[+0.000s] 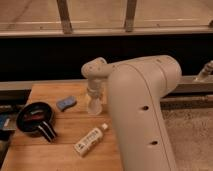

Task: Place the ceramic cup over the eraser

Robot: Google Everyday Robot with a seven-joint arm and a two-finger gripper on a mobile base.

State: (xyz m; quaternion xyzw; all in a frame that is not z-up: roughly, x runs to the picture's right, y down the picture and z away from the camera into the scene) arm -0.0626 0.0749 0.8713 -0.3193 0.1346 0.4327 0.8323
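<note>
The arm [142, 115] fills the right of the view, its wide white casing hiding the table's [55, 152] right side. From its rounded wrist the gripper [94, 99] points straight down over the middle of the wooden top. The jaws are closing around the cup [95, 108] at its upper end; the cup is directly below the gripper, wider at the bottom than at the top (whether its lower rim touches the wood I cannot tell).

The eraser [66, 103], a small blue block, lies flat on the table to the left of the cup, near it but apart, with bare wood between them. Further left and closer to the front edge sits a black pan [33, 118], its handle pointing toward the lower right. In front of the cup a white bottle [90, 141] lies on its side, cap toward the arm, well clear of both cup and eraser
</note>
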